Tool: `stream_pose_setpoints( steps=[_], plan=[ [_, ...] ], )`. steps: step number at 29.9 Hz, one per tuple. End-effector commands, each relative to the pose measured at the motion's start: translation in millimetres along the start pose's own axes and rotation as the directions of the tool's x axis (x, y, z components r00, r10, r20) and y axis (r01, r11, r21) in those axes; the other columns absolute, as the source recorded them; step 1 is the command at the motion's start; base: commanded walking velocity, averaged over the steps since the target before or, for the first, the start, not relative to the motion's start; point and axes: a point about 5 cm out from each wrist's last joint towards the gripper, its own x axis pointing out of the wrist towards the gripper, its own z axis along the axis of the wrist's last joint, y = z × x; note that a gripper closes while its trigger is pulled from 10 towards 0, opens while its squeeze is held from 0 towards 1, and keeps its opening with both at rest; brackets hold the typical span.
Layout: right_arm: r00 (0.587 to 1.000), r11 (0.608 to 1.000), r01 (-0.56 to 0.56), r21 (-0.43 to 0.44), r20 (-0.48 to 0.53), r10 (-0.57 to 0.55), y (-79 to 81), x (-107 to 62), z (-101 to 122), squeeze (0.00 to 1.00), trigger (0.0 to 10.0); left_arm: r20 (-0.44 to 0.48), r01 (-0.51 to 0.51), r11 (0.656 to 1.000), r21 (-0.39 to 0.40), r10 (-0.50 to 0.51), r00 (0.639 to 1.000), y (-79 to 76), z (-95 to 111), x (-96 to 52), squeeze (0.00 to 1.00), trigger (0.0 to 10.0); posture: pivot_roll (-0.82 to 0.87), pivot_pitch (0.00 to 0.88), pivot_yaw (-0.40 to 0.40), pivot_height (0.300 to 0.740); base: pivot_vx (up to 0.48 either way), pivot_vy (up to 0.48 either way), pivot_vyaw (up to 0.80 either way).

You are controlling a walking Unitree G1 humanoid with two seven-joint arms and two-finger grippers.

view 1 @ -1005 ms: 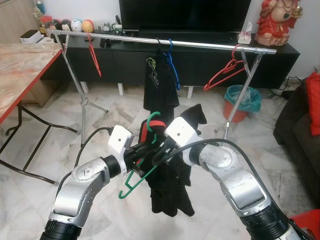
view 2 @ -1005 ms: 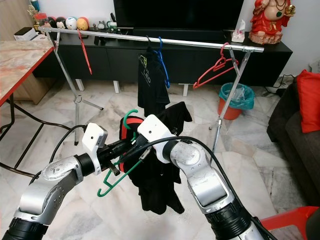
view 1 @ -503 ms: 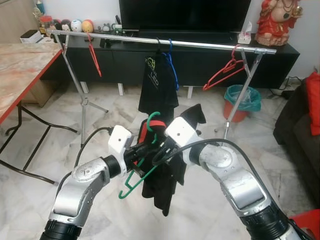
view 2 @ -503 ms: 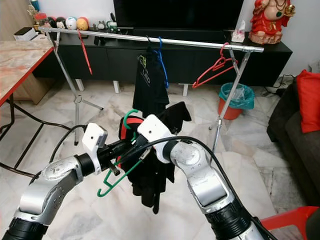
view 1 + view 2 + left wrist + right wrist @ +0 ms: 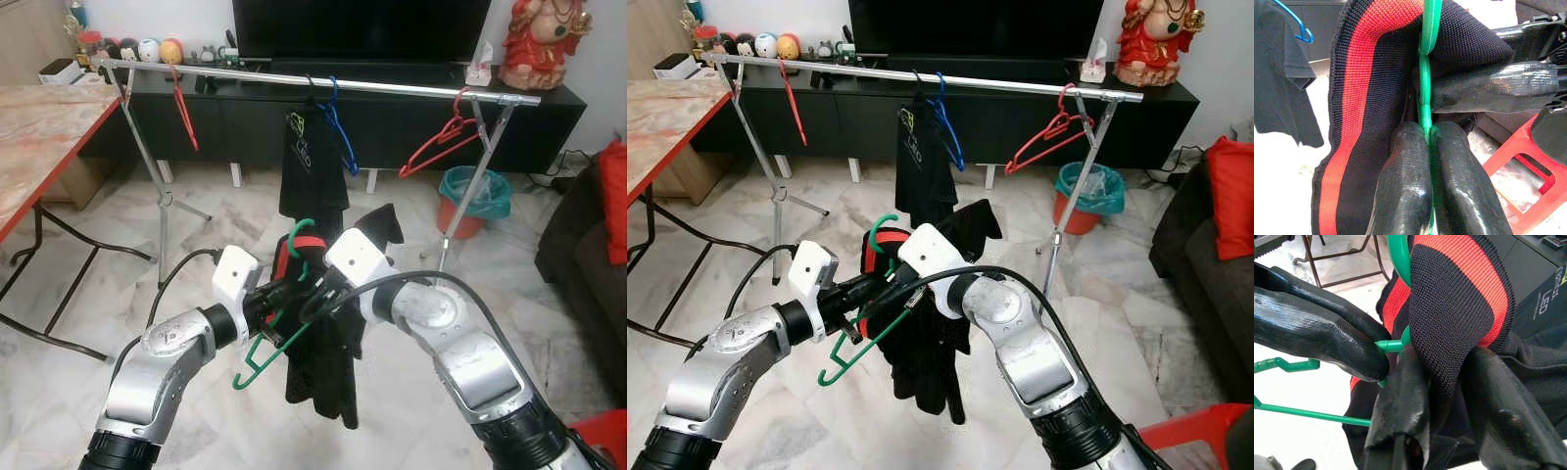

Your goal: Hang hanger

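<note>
A green plastic hanger (image 5: 257, 357) sits at chest height in front of me, its hook (image 5: 299, 231) pointing up. My left gripper (image 5: 283, 292) is shut on the hanger's neck (image 5: 1424, 83), with both fingers (image 5: 1405, 181) pressed against it. A black garment with a red band (image 5: 323, 377) is draped over the hanger and hangs below. My right gripper (image 5: 313, 294) is shut on the garment's collar (image 5: 1459, 308), right beside the left one. Further ahead stands a silver clothes rail (image 5: 392, 88) with a black shirt (image 5: 312, 162), a blue hanger (image 5: 338, 127) and two red hangers (image 5: 183, 113) (image 5: 441, 142).
A red-edged table (image 5: 39, 127) stands at the left. Behind the rail runs a black TV cabinet (image 5: 549, 127). An orange bin with a green liner (image 5: 475, 196) sits by the rail's right leg. A dark sofa (image 5: 588, 255) is at the right, with a red plastic seat (image 5: 598, 431) at bottom right.
The loose lower part of the black garment has swung and changed shape under the hanger. The shirt on the rail sways slightly. Both grippers keep their hold in about the same place.
</note>
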Motion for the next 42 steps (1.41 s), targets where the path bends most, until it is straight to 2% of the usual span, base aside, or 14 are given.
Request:
stream_pose_setpoints(
  steps=[1, 13, 14, 17, 19, 30, 42],
  plan=[
    [0.999, 1.000, 0.009, -0.014, 0.039, -0.008, -4.3, -1.6, 11, 0.87, 10.0, 0.026, 0.057, 0.998, 0.011, -0.057, 0.998, -8.0, 8, 3.8, 0.00, 10.0, -0.04, 0.000, -0.014, 0.740, 0.000, 0.000, 0.00],
    [0.999, 1.000, 0.007, -0.019, 0.041, -0.006, -4.3, -1.5, 12, 0.88, 10.0, 0.027, 0.050, 0.999, 0.013, -0.050, 0.998, -6.4, 8, 3.0, 0.00, 10.0, -0.04, 0.000, -0.011, 0.740, 0.000, 0.000, 0.00],
    [0.999, 1.000, 0.007, -0.019, 0.040, -0.007, -4.3, -1.6, 12, 0.93, 10.0, 0.027, 0.050, 0.999, 0.013, -0.050, 0.998, -6.4, 8, 3.0, 0.00, 10.0, -0.04, 0.000, -0.011, 0.740, 0.000, 0.000, 0.00],
    [0.999, 1.000, 0.004, -0.020, 0.038, -0.003, -3.9, -1.9, 11, 0.95, 10.0, 0.025, 0.049, 0.999, 0.013, -0.049, 0.998, -5.9, 8, 2.6, 0.00, 10.0, -0.04, 0.000, -0.009, 0.740, 0.000, 0.000, 0.00],
    [0.999, 1.000, 0.002, -0.021, 0.036, -0.001, -3.7, -1.8, 11, 1.00, 10.0, 0.023, 0.047, 0.999, 0.014, -0.047, 0.999, -5.2, 8, 1.9, 0.00, 10.0, -0.04, 0.000, -0.009, 0.740, 0.000, 0.000, 0.00],
    [1.000, 0.999, -0.023, -0.041, 0.019, 0.023, -1.2, -3.8, 7, 1.00, 10.0, 0.018, 0.045, 0.999, 0.016, -0.045, 0.999, -4.1, 8, 0.3, 0.00, 10.0, -0.04, 0.000, -0.003, 0.740, 0.000, 0.000, 0.00],
    [0.991, 0.980, -0.133, -0.148, -0.035, 0.129, -1.6, -17.2, -5, 0.98, 10.0, 0.014, 0.039, 0.999, 0.021, -0.039, 0.999, -1.8, 8, -1.3, 0.00, 10.0, -0.04, 0.000, -0.002, 0.740, 0.000, 0.000, 0.00]
  ],
)
